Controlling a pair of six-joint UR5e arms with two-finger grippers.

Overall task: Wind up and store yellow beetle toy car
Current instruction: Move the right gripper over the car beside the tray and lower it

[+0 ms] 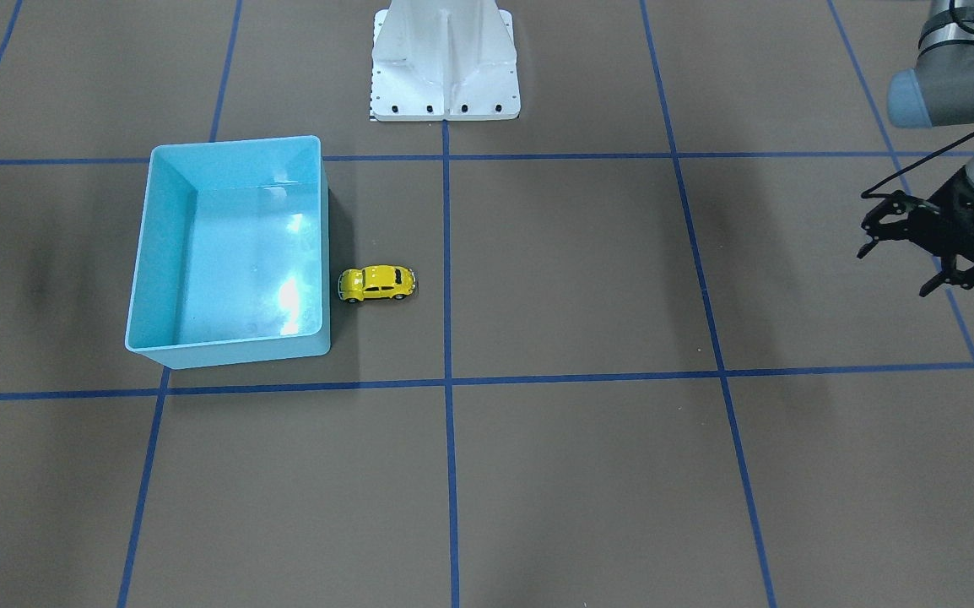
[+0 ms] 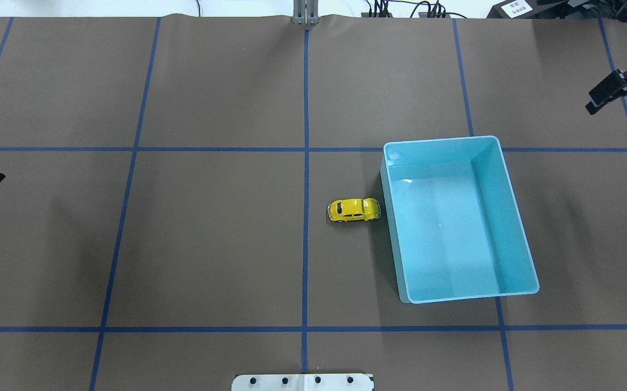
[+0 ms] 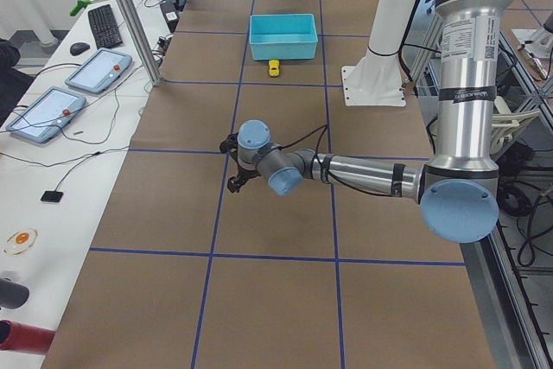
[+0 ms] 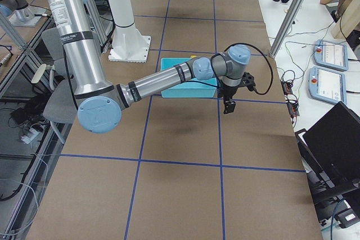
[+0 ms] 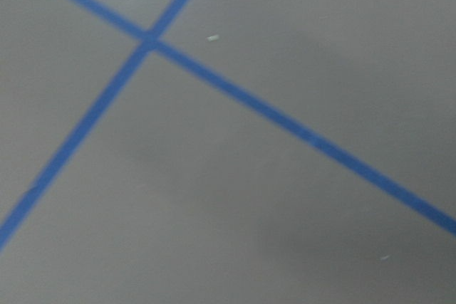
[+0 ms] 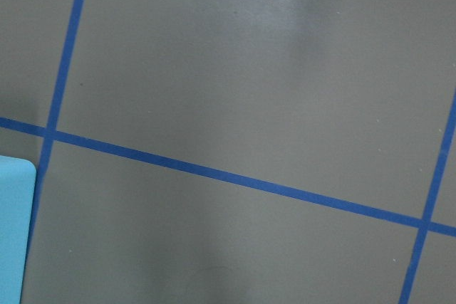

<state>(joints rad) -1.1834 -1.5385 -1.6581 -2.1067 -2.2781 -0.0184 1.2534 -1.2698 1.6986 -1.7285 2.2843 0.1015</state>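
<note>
Item: yellow beetle toy car point(image 1: 377, 283), well clear of left end effector point(image 1: 894, 273) (fingers apart) and right end effector point(image 2: 615, 91) (fingers apart). Prob. light, rigid, slick; grip across flanks.

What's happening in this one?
Nothing is being handled yet. The yellow beetle toy car sits on the table right beside the light-blue bin, which is empty. The left claw hangs open far off to one side, and the right claw is also well away; neither touches anything.
</note>
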